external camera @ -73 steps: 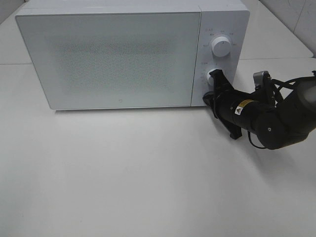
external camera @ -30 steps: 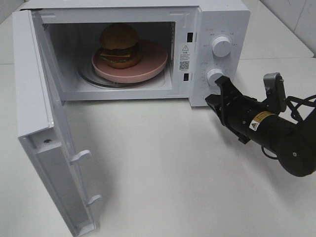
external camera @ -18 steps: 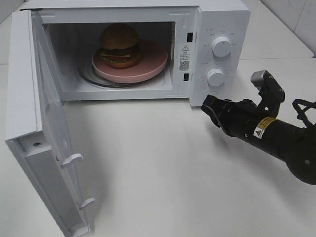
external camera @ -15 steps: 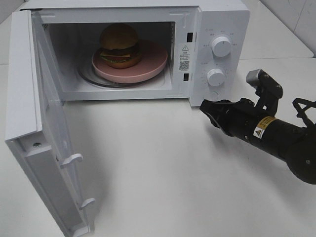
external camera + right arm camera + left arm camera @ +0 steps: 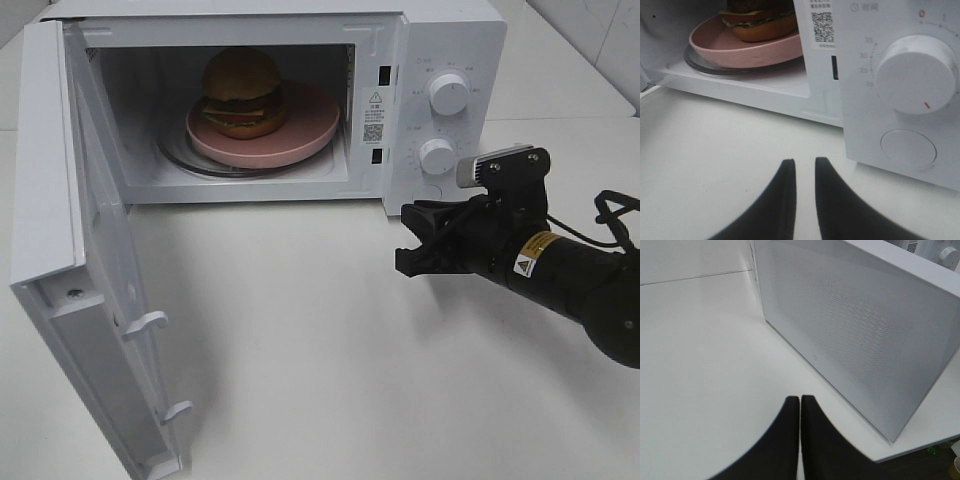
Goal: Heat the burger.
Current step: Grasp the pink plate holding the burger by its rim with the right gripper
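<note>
So, starting on my left side: my left gripper [image 5: 800, 400] has its two black fingers pressed flat together with nothing between them. It's hovering well above the plain white tabletop [image 5: 700, 340], near the speckled white outer face of the microwave door [image 5: 855, 340]. You can't see that arm in the overhead shot at all.

That hinged door is swung wide out to the left, with its inner side and two latch hooks facing the camera. Inside the boxy white microwave oven [image 5: 450, 40] there's a clear glass turntable [image 5: 175, 155], and on it a round pink plate [image 5: 310, 135]. The burger [image 5: 242, 92], with its golden-brown bun, yellow cheese, dark patty, tomato and lettuce, sits upright on the left half of that plate, well back in the cavity.

Next over, a QR-code sticker [image 5: 821, 25] is on the inner frame. On the control panel there's a white upper dial [image 5: 447, 93], a white lower dial [image 5: 437, 156] and, under those, a flat round button [image 5: 908, 148].

My right gripper [image 5: 405, 240] is out in front of the panel, below the lower dial, just above the table and touching nothing. Its fingers are parted a little, a narrow gap with nothing in it, and they point left toward the microwave's front edge.
</note>
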`<state>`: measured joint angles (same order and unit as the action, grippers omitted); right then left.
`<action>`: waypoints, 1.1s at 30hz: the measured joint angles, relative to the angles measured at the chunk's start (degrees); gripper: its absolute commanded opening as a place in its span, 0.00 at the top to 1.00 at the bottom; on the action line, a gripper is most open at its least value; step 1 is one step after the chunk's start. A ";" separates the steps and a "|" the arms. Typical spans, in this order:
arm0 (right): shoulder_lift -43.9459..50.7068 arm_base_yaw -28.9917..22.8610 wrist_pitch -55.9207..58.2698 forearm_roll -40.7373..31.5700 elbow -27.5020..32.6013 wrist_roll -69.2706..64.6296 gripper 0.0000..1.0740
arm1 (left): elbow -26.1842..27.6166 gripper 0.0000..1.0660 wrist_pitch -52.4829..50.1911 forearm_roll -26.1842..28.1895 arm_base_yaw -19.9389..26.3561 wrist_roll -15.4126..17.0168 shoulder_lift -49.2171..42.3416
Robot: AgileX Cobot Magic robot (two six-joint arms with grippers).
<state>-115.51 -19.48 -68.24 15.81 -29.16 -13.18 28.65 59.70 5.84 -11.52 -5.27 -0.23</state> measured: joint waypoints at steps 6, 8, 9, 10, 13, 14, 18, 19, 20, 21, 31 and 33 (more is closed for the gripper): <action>7.33 0.00 13.41 7.10 0.11 0.17 0.88 | 0.00 1.00 0.00 0.00 0.00 0.00 0.00; 8.59 0.00 15.36 7.85 0.11 0.06 0.88 | 0.00 1.00 0.00 0.00 0.00 0.00 0.00; 10.66 0.00 19.19 9.28 0.00 -0.52 0.88 | 0.00 1.00 0.00 0.00 0.00 0.00 0.00; 10.66 0.00 19.19 9.28 0.00 -0.52 0.88 | 0.00 1.00 0.00 0.00 0.00 0.00 0.00; 13.64 0.00 26.36 12.32 -1.38 -2.69 0.87 | 0.00 1.00 0.00 0.00 0.00 0.00 0.00; 15.07 0.00 30.94 15.41 -3.04 -5.27 0.87 | 0.00 1.00 0.00 0.00 0.00 0.00 0.00; 16.84 0.00 37.36 21.83 -5.50 -12.66 0.87 | 0.00 1.00 0.00 0.00 0.00 0.00 0.00; 17.19 0.00 38.67 23.89 -6.13 -15.01 0.87 | 0.00 1.00 0.00 0.00 0.00 0.00 0.00; 17.65 0.00 40.91 29.34 -7.33 -20.23 0.87 | 0.00 1.00 0.00 0.00 0.00 0.00 0.00; 17.65 0.00 40.91 29.34 -7.33 -20.23 0.87 | 0.00 1.00 0.00 0.00 0.00 0.00 0.00; 18.22 0.00 43.77 62.97 -10.31 -51.57 0.87 | 0.00 1.00 0.00 0.00 0.00 0.00 0.00; 18.22 0.00 43.77 64.86 -10.49 -52.71 0.87 | 0.00 1.00 0.00 0.00 0.00 0.00 0.00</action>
<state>-97.29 -19.48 -24.47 80.67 -39.65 -65.89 28.65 59.70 5.84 -11.52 -5.27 -0.23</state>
